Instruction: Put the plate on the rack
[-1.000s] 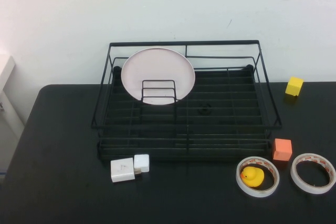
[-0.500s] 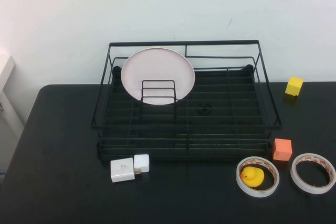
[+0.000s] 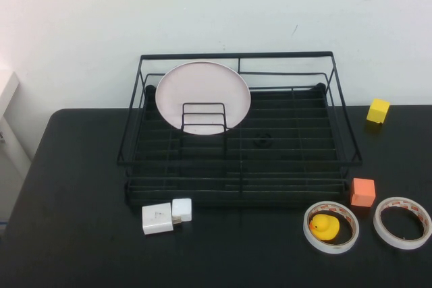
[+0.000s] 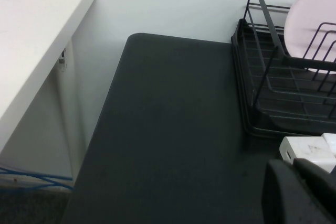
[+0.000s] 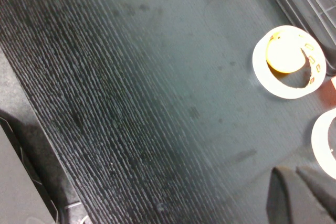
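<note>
The pale pink-white plate (image 3: 202, 89) stands upright on its edge in the back left of the black wire rack (image 3: 236, 55), behind the small wire loop holder (image 3: 203, 118). In the left wrist view the plate (image 4: 315, 24) and the rack's corner (image 4: 262, 22) also show. Neither arm shows in the high view. My left gripper (image 4: 294, 174) is shut and empty, well above the table in front of the rack's left corner. My right gripper (image 5: 296, 174) is shut and empty, above the table near the tape rings.
Two white charger blocks (image 3: 165, 216) lie in front of the rack. A tape ring (image 3: 330, 247) holds a yellow duck (image 3: 325, 226); a second ring (image 3: 403, 243) lies beside it. An orange cube (image 3: 362, 191) and a yellow cube (image 3: 378, 110) sit to the right. A white shelf (image 4: 31, 35) stands left of the table.
</note>
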`<state>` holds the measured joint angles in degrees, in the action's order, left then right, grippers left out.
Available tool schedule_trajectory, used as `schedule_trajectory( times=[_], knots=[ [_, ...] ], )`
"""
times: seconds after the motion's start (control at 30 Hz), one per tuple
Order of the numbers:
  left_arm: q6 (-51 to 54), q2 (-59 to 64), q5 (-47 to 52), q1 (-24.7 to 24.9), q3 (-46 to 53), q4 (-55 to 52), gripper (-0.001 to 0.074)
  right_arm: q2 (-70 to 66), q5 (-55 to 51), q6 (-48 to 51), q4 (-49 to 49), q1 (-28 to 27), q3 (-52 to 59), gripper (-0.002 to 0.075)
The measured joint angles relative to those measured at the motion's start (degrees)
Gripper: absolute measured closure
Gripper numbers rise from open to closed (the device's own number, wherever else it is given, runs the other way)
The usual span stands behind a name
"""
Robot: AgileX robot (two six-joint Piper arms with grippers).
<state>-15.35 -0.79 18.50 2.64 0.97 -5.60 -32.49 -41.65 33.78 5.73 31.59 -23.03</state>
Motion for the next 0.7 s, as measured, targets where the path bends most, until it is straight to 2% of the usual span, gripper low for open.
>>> schedule_trajectory(
  times=[0.23,0.4,0.57,0.7],
  knots=[
    [0.0,0.0,0.0,0.0,0.0,0.0,0.0736,0.0,0.0,0.0,0.0,0.0,0.0,0.0726],
    [0.0,0.0,0.0,0.0,0.0,0.1,0.0736,5.4,-0.1,0.3,0.1,-1.1,0.0,0.0726],
    [0.0,0.0,0.1,0.0,0.0,0.1,0.0738,14.9,2.9,2.0,0.1,-9.4,1.2,0.0726],
    [0.0,0.0,0.1,0.0,0.0,0.1,0.0738,22.1,10.9,2.3,1.1,-18.4,5.7,0.0726]
  ],
)
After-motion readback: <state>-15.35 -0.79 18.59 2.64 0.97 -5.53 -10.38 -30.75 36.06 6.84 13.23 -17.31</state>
